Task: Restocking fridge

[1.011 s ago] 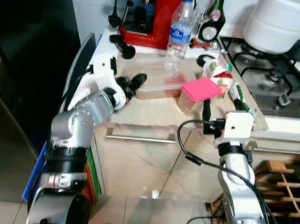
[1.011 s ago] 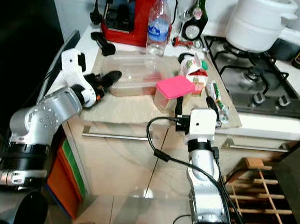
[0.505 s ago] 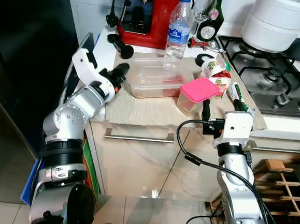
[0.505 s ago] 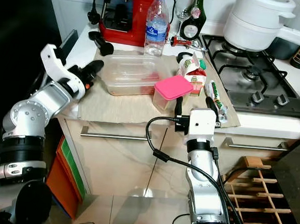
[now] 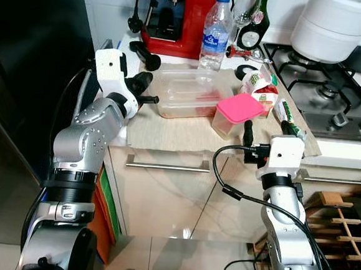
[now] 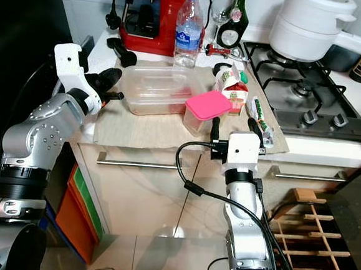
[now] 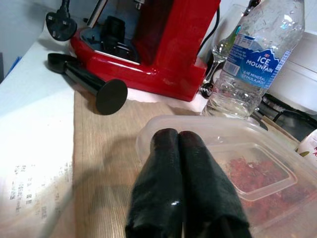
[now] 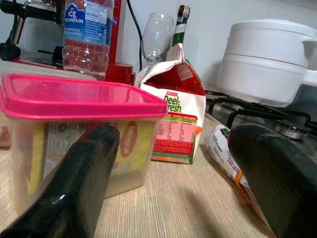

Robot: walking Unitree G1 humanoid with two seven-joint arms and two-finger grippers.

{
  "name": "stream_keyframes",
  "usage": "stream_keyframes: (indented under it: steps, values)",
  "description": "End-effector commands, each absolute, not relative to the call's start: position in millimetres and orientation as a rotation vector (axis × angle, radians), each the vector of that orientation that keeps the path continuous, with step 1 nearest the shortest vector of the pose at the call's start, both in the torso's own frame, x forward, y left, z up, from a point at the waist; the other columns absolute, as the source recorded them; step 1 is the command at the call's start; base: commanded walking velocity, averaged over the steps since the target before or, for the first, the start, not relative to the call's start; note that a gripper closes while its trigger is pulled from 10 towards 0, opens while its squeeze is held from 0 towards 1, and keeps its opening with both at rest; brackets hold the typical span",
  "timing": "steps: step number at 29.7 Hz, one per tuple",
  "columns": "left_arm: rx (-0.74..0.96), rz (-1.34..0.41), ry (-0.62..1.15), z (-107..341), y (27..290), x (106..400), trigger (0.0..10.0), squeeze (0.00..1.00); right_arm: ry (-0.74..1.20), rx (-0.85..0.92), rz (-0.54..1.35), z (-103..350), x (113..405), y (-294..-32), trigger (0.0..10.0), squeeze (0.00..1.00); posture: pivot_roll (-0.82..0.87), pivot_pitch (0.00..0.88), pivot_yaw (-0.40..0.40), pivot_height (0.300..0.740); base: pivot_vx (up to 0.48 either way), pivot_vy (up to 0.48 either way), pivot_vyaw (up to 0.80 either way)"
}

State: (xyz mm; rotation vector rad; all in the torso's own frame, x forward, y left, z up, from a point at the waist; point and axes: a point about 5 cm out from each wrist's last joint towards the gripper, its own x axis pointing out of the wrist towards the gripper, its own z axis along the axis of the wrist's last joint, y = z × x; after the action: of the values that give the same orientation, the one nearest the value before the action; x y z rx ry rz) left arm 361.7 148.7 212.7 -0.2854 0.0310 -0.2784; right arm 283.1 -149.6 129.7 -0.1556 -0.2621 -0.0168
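Pink lid on the little tub [image 5: 234, 114] is right in front of my right gripper [image 5: 266, 127], which sits at the counter's front edge with its fingers spread wide and nothing between them; the tub is just ahead of the left finger. Behind the tub there's an opened peel-fresh carton [image 8: 177, 116], and a tube-shaped packet [image 5: 288, 116] lies beside it on the beige mat [image 5: 168, 131]. My left gripper [image 6: 112, 84] is up over the mat's left side with its two black fingers [image 7: 183, 183] pressed together, holding nothing, pointing at the near wall of the clear container [image 5: 187, 93] with the red food in it; can't tell if they touch it. Past that stand the Ice Mountain water bottle [image 5: 216, 33] and the red coffee machine [image 5: 177, 19], with a black portafilter [image 7: 94, 84] lying in front of the machine. White pot [image 5: 336, 25] sits on the hob [image 5: 333, 100] to the right.
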Motion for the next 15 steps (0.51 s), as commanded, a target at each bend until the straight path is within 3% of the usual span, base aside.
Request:
stream_keyframes:
  steps: [1,15]
  values:
    - [-0.253,-0.277,0.027,210.2,149.8,360.7,3.7,0.0,-0.277,-0.154,-0.033,133.0,281.5,-152.4,10.0,0.0,0.09,0.002,-0.001,0.74,0.0,0.0,0.0]
    - [-0.243,-0.276,0.019,207.8,152.5,357.9,3.7,0.0,-0.277,-0.153,-0.032,131.4,278.2,-149.4,10.0,0.0,0.09,0.0,0.01,0.74,0.0,0.0,0.0]
